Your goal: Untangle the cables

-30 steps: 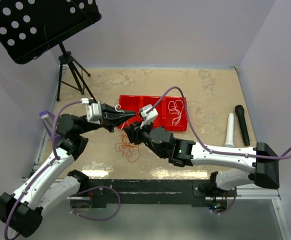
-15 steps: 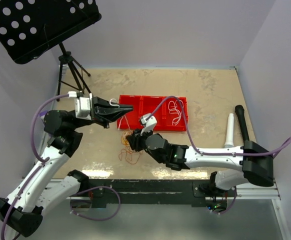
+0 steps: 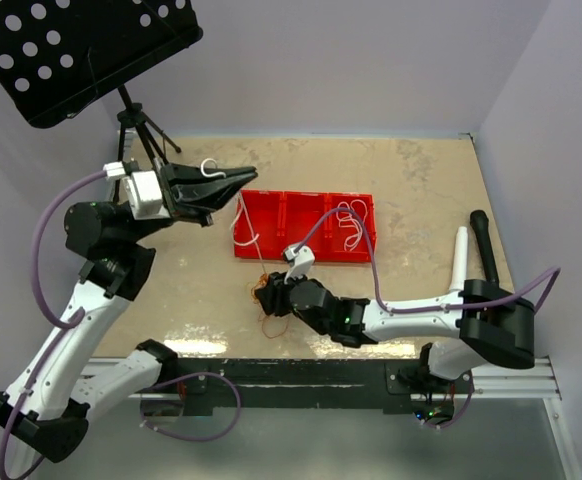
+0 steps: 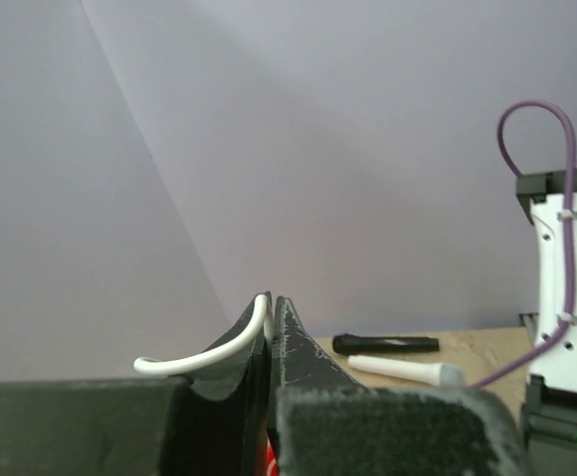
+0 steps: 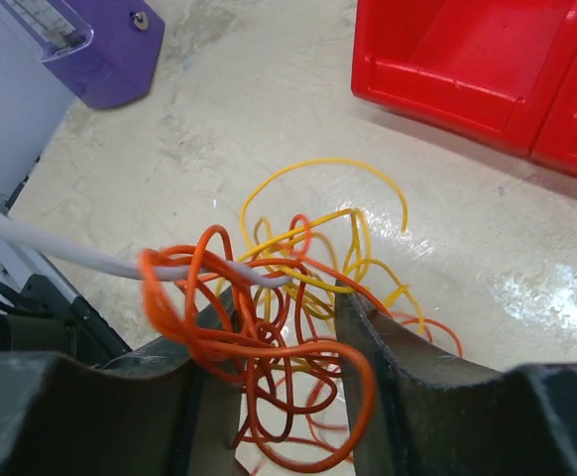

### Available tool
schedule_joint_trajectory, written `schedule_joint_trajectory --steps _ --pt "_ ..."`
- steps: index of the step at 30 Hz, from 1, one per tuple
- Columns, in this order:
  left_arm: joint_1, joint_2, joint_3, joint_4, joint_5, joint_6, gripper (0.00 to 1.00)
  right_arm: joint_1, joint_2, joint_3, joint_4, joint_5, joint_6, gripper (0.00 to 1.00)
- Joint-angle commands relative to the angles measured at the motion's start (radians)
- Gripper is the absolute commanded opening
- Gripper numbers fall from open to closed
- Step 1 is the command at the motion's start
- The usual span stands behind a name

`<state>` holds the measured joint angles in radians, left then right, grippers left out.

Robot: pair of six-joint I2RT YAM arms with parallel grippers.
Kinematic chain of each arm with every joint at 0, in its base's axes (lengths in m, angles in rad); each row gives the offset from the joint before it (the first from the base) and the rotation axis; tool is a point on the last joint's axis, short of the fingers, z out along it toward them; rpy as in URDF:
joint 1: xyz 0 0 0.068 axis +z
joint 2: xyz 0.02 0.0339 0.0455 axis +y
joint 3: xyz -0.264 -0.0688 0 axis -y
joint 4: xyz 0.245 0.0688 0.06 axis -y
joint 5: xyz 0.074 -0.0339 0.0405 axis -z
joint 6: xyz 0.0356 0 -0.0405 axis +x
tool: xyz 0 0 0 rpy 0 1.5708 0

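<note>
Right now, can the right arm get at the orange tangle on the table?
Likely yes: the right gripper sits over the orange tangle, jaws open either side of it; the left gripper is up and away, shut on the white cable.

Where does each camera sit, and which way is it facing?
Top camera: overhead, near side, facing down on the table; left gripper and right gripper show.
Left wrist: raised, facing sideways toward the wall and a black microphone; its shut fingers pinch the white cable.
Right wrist: low, facing down on the orange tangle between its fingers.
Shared by all: the white cable.
</note>
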<state>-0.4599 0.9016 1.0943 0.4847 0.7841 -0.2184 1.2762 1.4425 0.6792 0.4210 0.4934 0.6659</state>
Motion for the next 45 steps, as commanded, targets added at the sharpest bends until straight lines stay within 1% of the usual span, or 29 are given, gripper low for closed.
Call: schedule_joint_trajectory --steps 1,5,9,14,18,22,24,29,31,34,39,41,42,45 --pt "0.006 0.028 0.162 0.112 -0.166 0.096 0.0 0.002 0.039 -0.038 -0.014 -0.018 0.05 0.45" --pt "0.006 0.059 0.257 0.12 -0.184 0.126 0.0 0.005 0.059 -0.052 0.001 -0.023 0.066 0.47" --pt "0.006 0.075 0.32 0.126 -0.2 0.148 0.0 0.006 0.087 -0.059 0.015 -0.03 0.08 0.47" --pt "0.006 0.086 0.383 0.109 -0.207 0.175 0.0 0.009 0.125 -0.082 0.039 -0.036 0.106 0.43" --pt "0.006 0.089 0.412 0.059 -0.191 0.182 0.0 0.026 0.141 -0.083 0.036 -0.038 0.121 0.51" --pt "0.006 0.06 0.346 0.019 -0.178 0.183 0.0 0.051 0.086 -0.018 -0.063 -0.01 0.104 0.7" --pt "0.006 0.037 0.288 0.009 -0.18 0.18 0.0 0.071 0.035 0.031 -0.129 0.02 0.087 0.76" --pt "0.006 -0.013 0.155 -0.023 -0.19 0.211 0.0 0.083 -0.121 0.103 -0.22 0.039 0.029 0.87" --pt "0.007 -0.027 0.119 -0.038 -0.194 0.243 0.0 0.086 -0.177 0.123 -0.246 0.042 0.003 0.89" --pt "0.006 -0.04 0.075 -0.058 -0.194 0.251 0.0 0.092 -0.252 0.155 -0.274 0.05 -0.049 0.92" --pt "0.006 -0.072 0.0 -0.084 -0.178 0.232 0.0 0.103 -0.336 0.252 -0.33 0.068 -0.155 0.92" --pt "0.006 -0.082 -0.03 -0.087 -0.166 0.226 0.0 0.103 -0.352 0.284 -0.329 0.083 -0.195 0.92" --pt "0.006 -0.084 -0.039 -0.089 -0.152 0.197 0.0 0.101 -0.355 0.296 -0.324 0.095 -0.219 0.93" --pt "0.006 -0.082 -0.043 -0.107 -0.109 0.172 0.0 0.103 -0.334 0.339 -0.306 0.123 -0.303 0.95"
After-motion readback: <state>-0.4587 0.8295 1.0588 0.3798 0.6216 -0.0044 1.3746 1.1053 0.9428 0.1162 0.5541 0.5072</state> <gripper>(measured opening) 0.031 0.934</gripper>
